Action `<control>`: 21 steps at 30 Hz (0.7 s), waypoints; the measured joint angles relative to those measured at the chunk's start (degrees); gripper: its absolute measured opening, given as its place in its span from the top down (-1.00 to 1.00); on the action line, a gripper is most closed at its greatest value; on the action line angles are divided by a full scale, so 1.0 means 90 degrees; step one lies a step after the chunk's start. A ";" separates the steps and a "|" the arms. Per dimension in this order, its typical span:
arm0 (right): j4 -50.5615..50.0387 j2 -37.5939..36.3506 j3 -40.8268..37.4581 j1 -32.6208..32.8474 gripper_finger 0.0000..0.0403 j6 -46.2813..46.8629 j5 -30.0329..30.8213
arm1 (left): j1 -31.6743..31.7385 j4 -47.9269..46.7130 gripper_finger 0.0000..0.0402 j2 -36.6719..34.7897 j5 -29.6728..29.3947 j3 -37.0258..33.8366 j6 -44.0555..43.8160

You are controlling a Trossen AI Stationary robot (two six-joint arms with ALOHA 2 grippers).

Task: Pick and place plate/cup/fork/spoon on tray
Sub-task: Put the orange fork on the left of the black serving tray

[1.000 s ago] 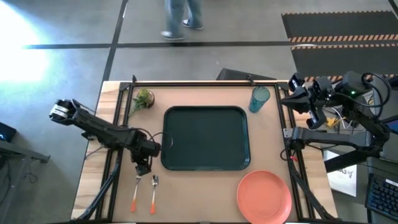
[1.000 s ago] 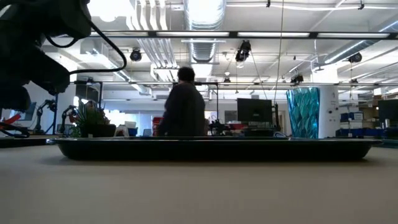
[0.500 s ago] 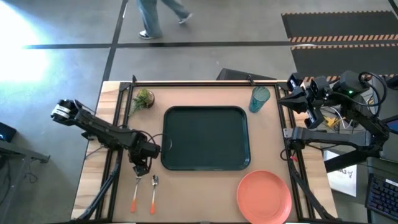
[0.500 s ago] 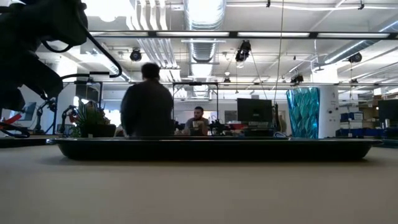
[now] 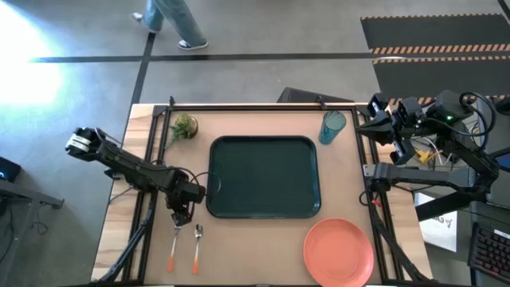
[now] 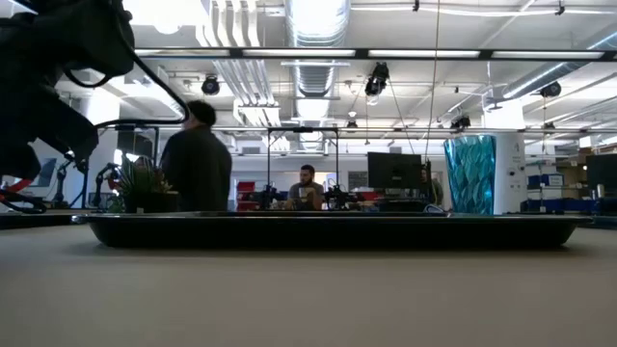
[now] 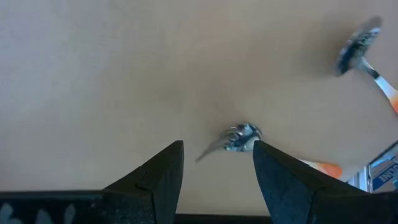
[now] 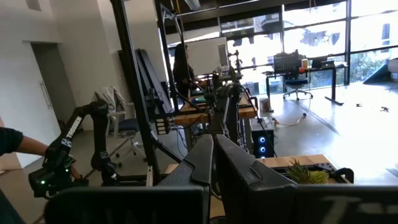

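Room: open concrete floor w/ a dark stripe beyond the far edge; a person (image 5: 170,17) walks past there, and in the low view a person (image 6: 197,166) stands behind the table under ceiling ducts (image 6: 310,39) and light strips.

Wooden table (image 5: 263,119), tan top, black frame rails at both sides. Tray (image 5: 263,176) lies flat mid-table, nothing on it. Plate (image 5: 338,251) sits at the near right corner, just off the tray's near-right corner, apart from it. Cup (image 5: 332,127) stands upright near the far right edge, just beyond the tray's far-right corner. Small green plant (image 5: 182,127) near the far left corner.

Fork (image 5: 174,248) and spoon (image 5: 197,246) lie side by side near the left front, handles toward the near edge, fork to the outside, apart from each other.

Left gripper (image 5: 182,218) is low over the fork's tines, left of the tray; wrist view shows its fingers (image 7: 153,180) spread apart w/ the fork tines (image 7: 237,137) between them, not clamped. Spoon bowl (image 7: 357,46) lies off to one side.

Right gripper (image 5: 374,119) hangs raised off the table's right edge, beside the cup; fingers (image 8: 200,162) pressed together, holding nothing.
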 joint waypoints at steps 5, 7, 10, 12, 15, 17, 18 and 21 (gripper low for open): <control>0.0003 0.0000 0.0000 -0.0001 0.96 0.0002 0.0007 | -0.0002 0.0004 0.12 0.0000 0.0195 -0.0183 -0.0069; 0.0005 0.0000 0.0000 -0.0001 0.96 0.0002 0.0010 | -0.0002 0.0058 0.12 0.0000 0.0216 -0.0185 -0.0067; 0.0030 0.0000 0.0000 0.0000 0.96 0.0002 0.0011 | -0.0005 0.0390 0.12 0.0000 0.0230 -0.0189 -0.0071; 0.0051 0.0000 0.0000 0.0000 0.96 0.0002 0.0012 | -0.0005 0.0685 0.12 0.0000 0.0238 -0.0190 -0.0073; 0.0052 0.0000 0.0000 0.0000 0.96 0.0002 0.0015 | -0.0002 0.0854 0.12 -0.0002 0.0238 -0.0191 -0.0152; 0.0052 0.0000 0.0000 0.0000 0.96 0.0002 0.0015 | -0.0005 0.0838 0.12 0.0009 0.0238 -0.0228 -0.0239; 0.0052 0.0000 0.0000 0.0000 0.96 0.0002 0.0017 | -0.0014 0.0837 0.12 0.0014 0.0236 -0.0243 -0.0241; 0.0052 0.0000 0.0000 -0.0002 0.96 0.0002 0.0019 | -0.0023 0.0845 0.12 0.0072 0.0236 -0.0251 -0.0241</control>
